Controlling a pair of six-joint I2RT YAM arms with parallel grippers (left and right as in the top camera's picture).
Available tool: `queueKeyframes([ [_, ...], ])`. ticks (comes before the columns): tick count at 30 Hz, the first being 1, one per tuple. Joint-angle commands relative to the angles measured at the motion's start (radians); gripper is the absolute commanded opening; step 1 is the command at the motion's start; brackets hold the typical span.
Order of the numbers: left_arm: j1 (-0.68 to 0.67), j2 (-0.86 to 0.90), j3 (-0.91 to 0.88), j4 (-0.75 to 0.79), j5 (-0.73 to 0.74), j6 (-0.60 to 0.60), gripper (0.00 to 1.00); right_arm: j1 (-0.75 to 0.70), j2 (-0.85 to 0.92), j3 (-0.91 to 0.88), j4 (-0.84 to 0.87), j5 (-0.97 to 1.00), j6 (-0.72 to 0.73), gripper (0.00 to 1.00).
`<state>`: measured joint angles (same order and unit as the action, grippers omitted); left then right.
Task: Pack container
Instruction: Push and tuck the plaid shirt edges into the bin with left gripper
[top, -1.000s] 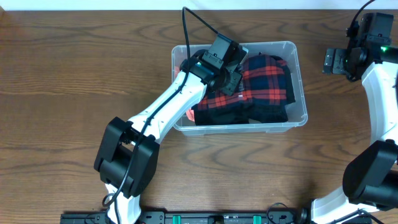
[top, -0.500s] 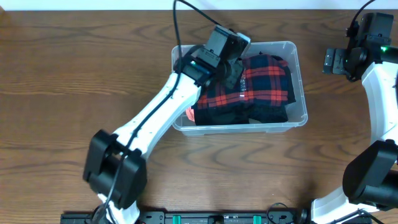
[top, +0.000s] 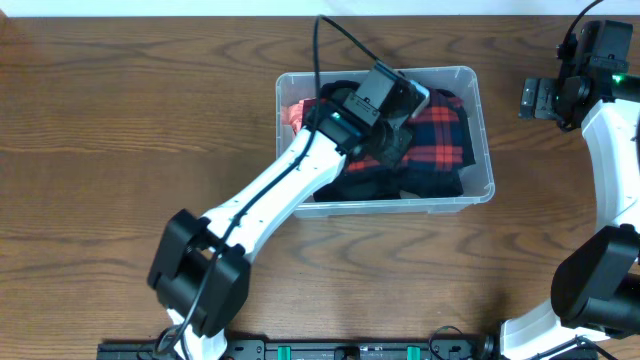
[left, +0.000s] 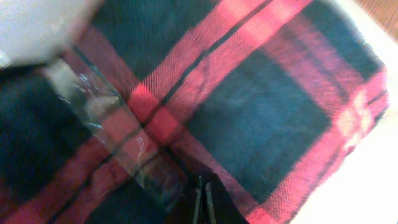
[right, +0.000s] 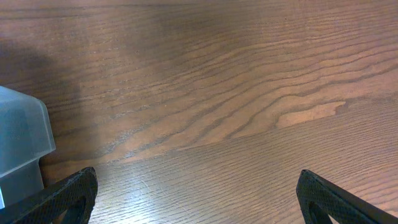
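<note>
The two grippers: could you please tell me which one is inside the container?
The left gripper, shut, down on the plaid cloth in the container; the right gripper hangs open above bare table beside it.

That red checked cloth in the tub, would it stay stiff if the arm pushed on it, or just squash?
Probably squashes: the cloth lies in soft folds inside the tub. Likely floppy and light if lifted, drooping from the left gripper. Its woven surface looks grippy, not slippery.
</note>
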<state>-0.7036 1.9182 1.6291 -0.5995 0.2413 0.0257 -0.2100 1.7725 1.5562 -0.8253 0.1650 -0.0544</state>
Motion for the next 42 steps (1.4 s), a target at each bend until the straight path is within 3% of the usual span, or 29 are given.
queueKeyframes([
  [1, -0.011, 0.076, -0.010, -0.063, 0.010, 0.007, 0.06, 0.001, -0.016, 0.016, -0.001, 0.000, 0.016, 0.99],
  [6, -0.018, 0.166, -0.010, -0.126, 0.010, 0.007, 0.06, 0.001, -0.016, 0.016, -0.001, 0.000, 0.016, 0.99],
  [12, -0.013, 0.120, 0.005, -0.091, 0.009, 0.017, 0.06, 0.001, -0.016, 0.016, -0.001, 0.000, 0.016, 0.99],
  [24, 0.020, -0.070, 0.014, 0.150, 0.008, 0.052, 0.06, 0.001, -0.016, 0.016, -0.001, 0.000, 0.016, 0.99],
  [33, 0.020, 0.024, 0.013, 0.257, -0.050, 0.078, 0.06, 0.001, -0.016, 0.016, -0.001, 0.000, 0.016, 0.99],
  [42, 0.020, 0.150, 0.013, 0.248, -0.050, 0.078, 0.06, 0.001, -0.016, 0.016, -0.001, 0.000, 0.016, 0.99],
])
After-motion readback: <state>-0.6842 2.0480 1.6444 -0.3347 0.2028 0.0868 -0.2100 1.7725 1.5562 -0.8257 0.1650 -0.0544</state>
